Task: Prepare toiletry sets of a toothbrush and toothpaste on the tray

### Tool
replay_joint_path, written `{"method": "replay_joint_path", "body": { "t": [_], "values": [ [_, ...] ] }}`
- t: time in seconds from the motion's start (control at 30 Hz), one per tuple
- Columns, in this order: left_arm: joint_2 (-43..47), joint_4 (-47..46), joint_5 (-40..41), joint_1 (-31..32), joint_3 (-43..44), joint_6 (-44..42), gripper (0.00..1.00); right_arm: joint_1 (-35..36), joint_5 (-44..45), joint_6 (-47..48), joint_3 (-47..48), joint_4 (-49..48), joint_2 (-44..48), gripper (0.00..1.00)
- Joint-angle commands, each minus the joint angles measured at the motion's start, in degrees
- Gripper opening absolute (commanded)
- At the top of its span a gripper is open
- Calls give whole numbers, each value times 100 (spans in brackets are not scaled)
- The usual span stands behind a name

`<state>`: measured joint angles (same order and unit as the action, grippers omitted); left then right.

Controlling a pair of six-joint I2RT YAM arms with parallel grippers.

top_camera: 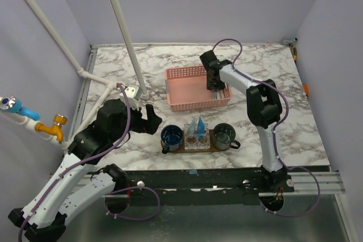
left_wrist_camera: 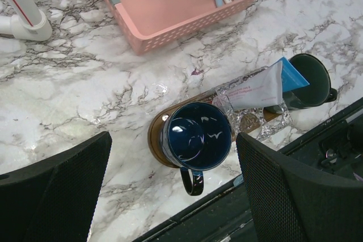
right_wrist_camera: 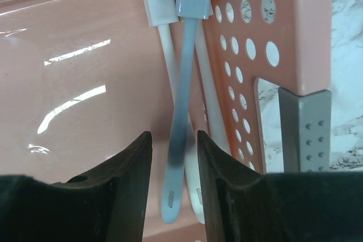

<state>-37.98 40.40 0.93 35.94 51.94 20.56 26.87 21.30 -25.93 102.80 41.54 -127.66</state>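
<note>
- Step in hand, as I judge it: picking up a toothbrush. The right tool (right_wrist_camera: 174, 137) hangs inside the pink perforated plastic basket (right_wrist_camera: 295, 26), jaws apart on either side of a pale blue plastic toothbrush (right_wrist_camera: 187, 55), with a narrow gap on each side.
- Next move calls for closing squarely on that slim handle without catching the white toothbrushes (right_wrist_camera: 164, 32) crossed beneath it.
- Left tool (left_wrist_camera: 173, 140), jaws wide apart and empty, hovers to the left of the dark brown wooden tray (left_wrist_camera: 154, 134) on the marble desk (left_wrist_camera: 85, 83).
- Tray holds an empty-looking dark blue-green cup (left_wrist_camera: 195, 137), a second cup (left_wrist_camera: 315, 80), and between them a blue and a white toothpaste tube (left_wrist_camera: 258, 89) in a clear holder (left_wrist_camera: 273, 126).

Marble table (top_camera: 295, 117) — pink basket (top_camera: 195, 106), wooden tray (left_wrist_camera: 154, 137)
</note>
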Motion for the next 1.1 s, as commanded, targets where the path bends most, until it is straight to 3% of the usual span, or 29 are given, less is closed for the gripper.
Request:
{"method": "replay_joint_path", "body": {
  "t": [0.0, 0.1, 0.5, 1.07],
  "values": [
    [-25, -25, 118, -35, -44, -7, 91, -34, -69, -74, 174, -185, -222, 40],
    [-32, -24, 127, -37, -44, -8, 91, -34, -106, -60, 113, -250, -260, 37],
    [-65, -17, 162, -35, -44, -8, 91, -43, -215, -27, -65, -370, -180, 1],
    [-121, -6, 174, -35, -39, -8, 91, -33, -309, 24, -424, -573, 959, 1]
  ]
}}
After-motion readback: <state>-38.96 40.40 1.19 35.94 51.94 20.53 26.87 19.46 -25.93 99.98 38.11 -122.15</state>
